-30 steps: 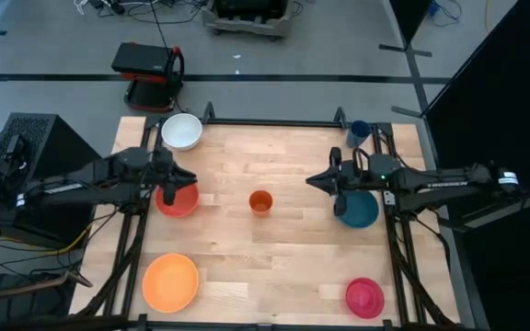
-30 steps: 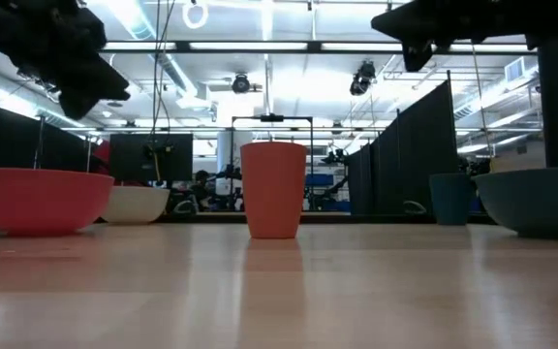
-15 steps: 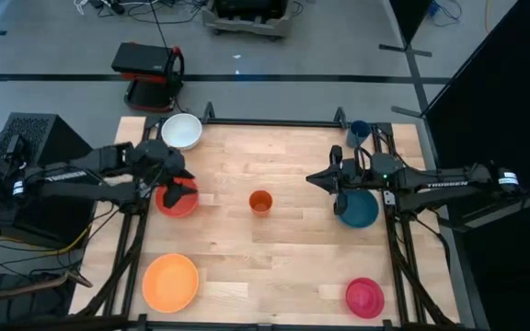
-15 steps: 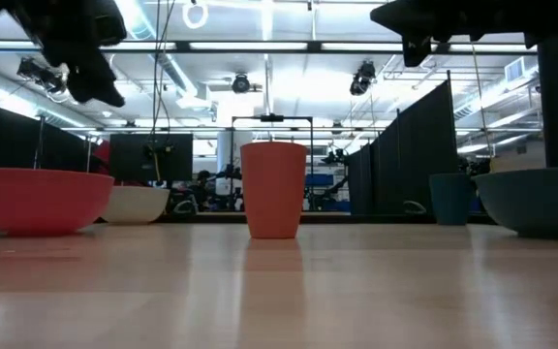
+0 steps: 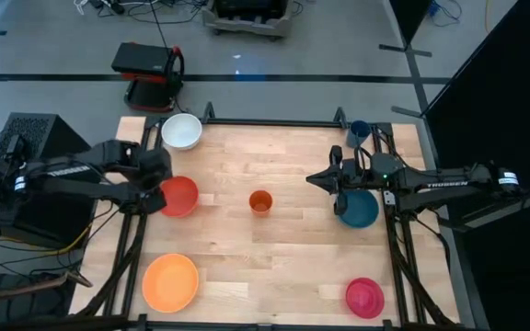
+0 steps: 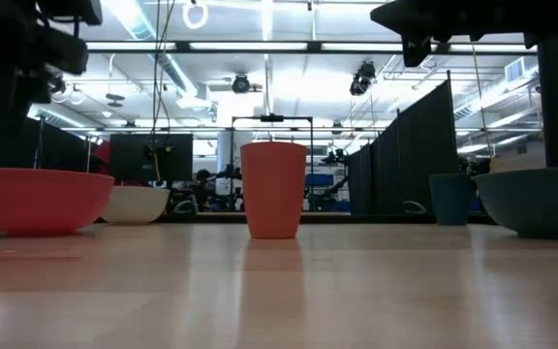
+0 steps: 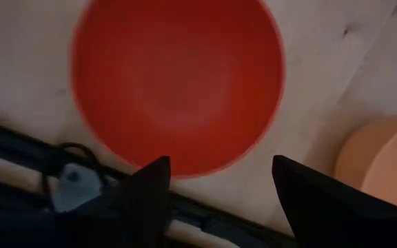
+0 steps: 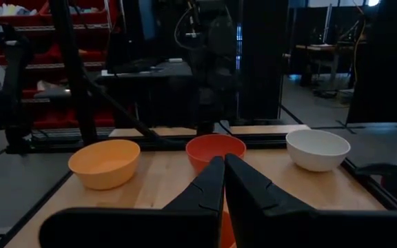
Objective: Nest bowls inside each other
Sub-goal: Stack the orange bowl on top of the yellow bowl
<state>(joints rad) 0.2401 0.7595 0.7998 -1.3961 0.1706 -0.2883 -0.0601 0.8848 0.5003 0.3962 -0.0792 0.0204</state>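
High view first, and I've got the wooden table point(image 5: 283, 267) filling the middle of the frame with both arms reaching in from the sides. Biggest of the set is the orange bowl point(image 5: 170, 282), lower left of the frame, sitting alone. Next the teal-blue bowl point(image 5: 361, 211), right of centre, partly under the right arm. The red bowl point(image 5: 181, 195) sits left of centre, the white bowl point(image 5: 182, 131) above it near the upper left corner of the table, and the magenta-pink bowl point(image 5: 364, 297) is down at the lower right. All five lie apart; none is inside another.

The left gripper point(image 5: 157, 188) hangs at the left rim of the red bowl. In my left wrist view the two dark fingers point(image 7: 148, 194) stand spread apart with nothing between them, the red bowl in full sight beyond them.

The right gripper point(image 5: 313, 180) sits centre right, just beside the teal-blue bowl's upper edge, its fingers point(image 8: 210, 183) pressed together and empty.

Smallest things: the orange cup point(image 5: 260, 201) upright at table centre, and a dark-blue cup point(image 5: 359, 133) at the upper right edge.
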